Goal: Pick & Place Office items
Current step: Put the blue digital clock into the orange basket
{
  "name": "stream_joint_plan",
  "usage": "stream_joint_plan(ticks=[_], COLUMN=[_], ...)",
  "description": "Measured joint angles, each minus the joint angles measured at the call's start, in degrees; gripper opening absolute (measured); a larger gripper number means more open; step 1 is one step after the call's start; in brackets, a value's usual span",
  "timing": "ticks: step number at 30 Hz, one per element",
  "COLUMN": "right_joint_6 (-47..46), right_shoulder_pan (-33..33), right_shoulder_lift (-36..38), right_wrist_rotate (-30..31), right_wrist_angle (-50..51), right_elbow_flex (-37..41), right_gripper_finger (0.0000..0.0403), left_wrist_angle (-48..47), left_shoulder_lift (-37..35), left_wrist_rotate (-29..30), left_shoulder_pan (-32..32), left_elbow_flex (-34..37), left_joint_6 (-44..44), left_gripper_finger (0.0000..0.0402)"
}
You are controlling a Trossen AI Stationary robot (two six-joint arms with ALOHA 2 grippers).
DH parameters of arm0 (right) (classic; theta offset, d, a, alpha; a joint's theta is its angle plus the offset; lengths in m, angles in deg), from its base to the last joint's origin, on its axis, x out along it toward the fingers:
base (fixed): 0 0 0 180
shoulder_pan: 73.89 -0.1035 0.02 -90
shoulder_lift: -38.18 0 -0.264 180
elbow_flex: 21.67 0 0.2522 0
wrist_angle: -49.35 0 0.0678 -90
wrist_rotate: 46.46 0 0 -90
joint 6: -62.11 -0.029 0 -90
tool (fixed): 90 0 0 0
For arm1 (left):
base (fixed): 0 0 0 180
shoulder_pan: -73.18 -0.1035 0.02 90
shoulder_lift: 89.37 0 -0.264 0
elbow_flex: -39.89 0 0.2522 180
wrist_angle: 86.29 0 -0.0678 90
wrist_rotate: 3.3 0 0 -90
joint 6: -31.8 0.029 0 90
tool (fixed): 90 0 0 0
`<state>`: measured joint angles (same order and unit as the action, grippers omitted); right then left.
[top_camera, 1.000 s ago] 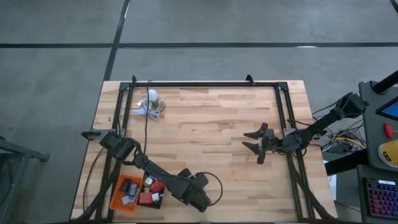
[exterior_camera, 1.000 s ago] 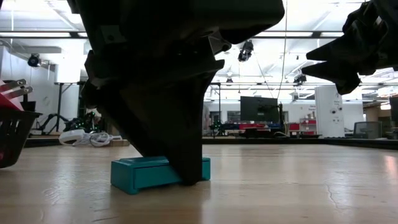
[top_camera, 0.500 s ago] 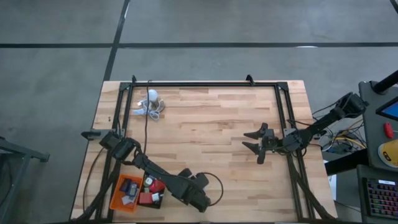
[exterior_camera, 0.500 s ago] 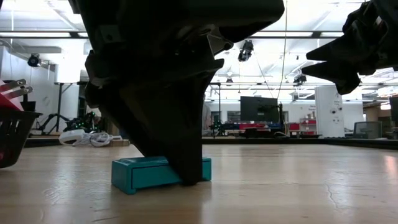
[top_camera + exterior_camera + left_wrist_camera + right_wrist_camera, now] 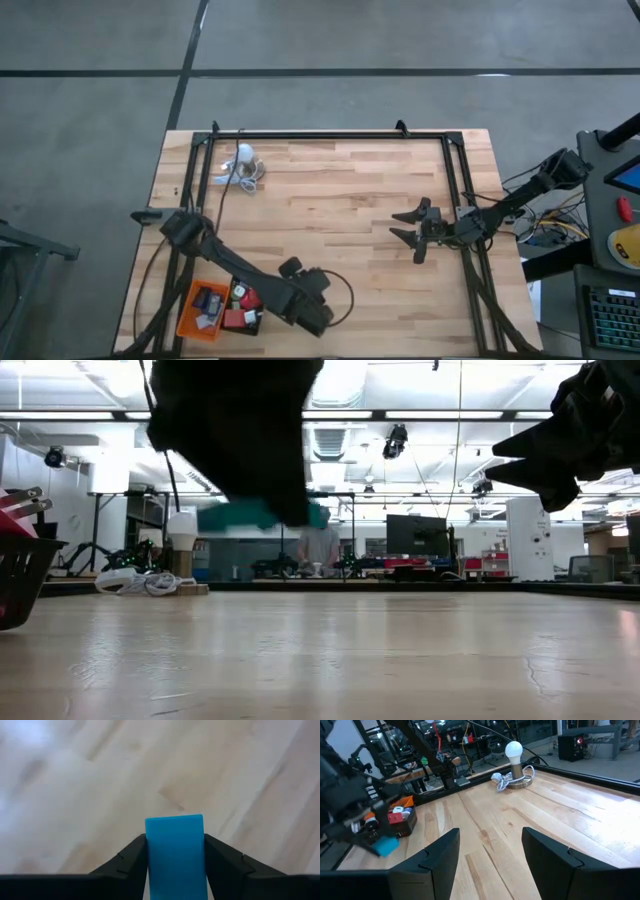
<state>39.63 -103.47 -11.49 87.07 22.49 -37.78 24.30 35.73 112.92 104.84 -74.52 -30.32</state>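
Near the table's front edge, we see the left gripper (image 5: 175,870) clamping 1 teal block (image 5: 174,851) off the wood — trays (image 5: 222,310) lie just to its left, probably the drop target; right gripper (image 5: 412,230) waits, fingers apart.

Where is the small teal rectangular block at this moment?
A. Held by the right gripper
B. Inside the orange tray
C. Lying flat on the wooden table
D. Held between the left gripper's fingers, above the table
D: the left gripper clamps the teal block, which hangs clear of the wooden table in the low view.
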Motion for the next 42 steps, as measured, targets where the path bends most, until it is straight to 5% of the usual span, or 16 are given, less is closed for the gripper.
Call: stream_joint_plan(ticks=[12, 18, 22, 42], right_joint_6=[0.00, 0.00, 0.00, 0.00], right_shoulder_pan=[-0.02, -0.02, -0.02, -0.02], right_shoulder_lift=[0.00, 0.00, 0.00, 0.00], right_wrist_rotate=[0.00, 0.02, 0.00, 0.02], right_wrist_angle=[-0.07, -0.09, -0.11, -0.09], right_elbow_flex=[0.00, 0.00, 0.00, 0.00], right_gripper_finger=[0.0210, 0.0210, 0.0210, 0.0210], left_wrist_angle=[-14.96, -26.74, -34.56, -34.39], left_shoulder_lift=[-6.72, -7.52, -7.52, -7.67], left_wrist_rotate=[9.60, 9.83, 4.76, -19.65], left_shoulder_pan=[4.51, 8.55, 11.19, 23.42], left_elbow_flex=[0.16, 0.48, 0.60, 4.02], left_joint_6=[-14.70, -31.33, -44.33, -72.20], left_gripper_finger=[0.0163, 0.0163, 0.0163, 0.0163])
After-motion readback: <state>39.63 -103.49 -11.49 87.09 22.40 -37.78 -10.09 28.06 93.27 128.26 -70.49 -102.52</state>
